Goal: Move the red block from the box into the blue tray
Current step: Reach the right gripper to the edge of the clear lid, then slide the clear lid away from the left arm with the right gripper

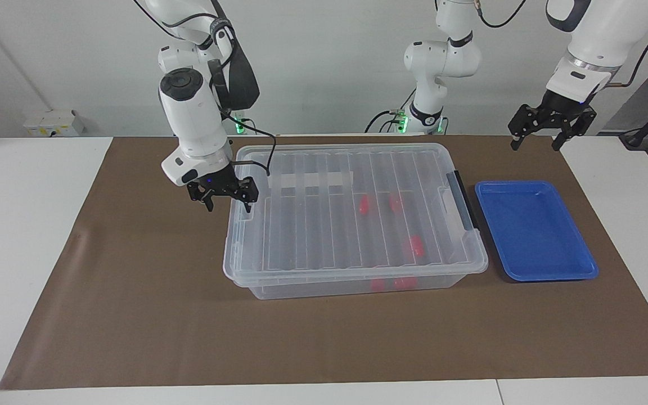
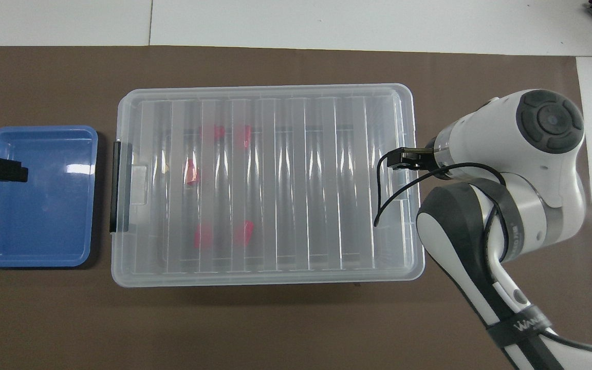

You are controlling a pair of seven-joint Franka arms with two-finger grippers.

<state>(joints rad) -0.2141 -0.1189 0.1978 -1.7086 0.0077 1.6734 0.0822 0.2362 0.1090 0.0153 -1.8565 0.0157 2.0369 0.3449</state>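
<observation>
clear plastic box sits lidded mid-mat, the blue tray just beside its latch end with bare brown mat all round. right gripper, fingers apart and empty, hangs at the box's other end rim; left gripper, also spread and empty, waits raised by the tray. red blocks blur under the ribbed lid.

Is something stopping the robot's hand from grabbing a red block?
Yes. The clear lid is still shut on the box, covering every red block. The open right gripper is at the lid's edge.
</observation>
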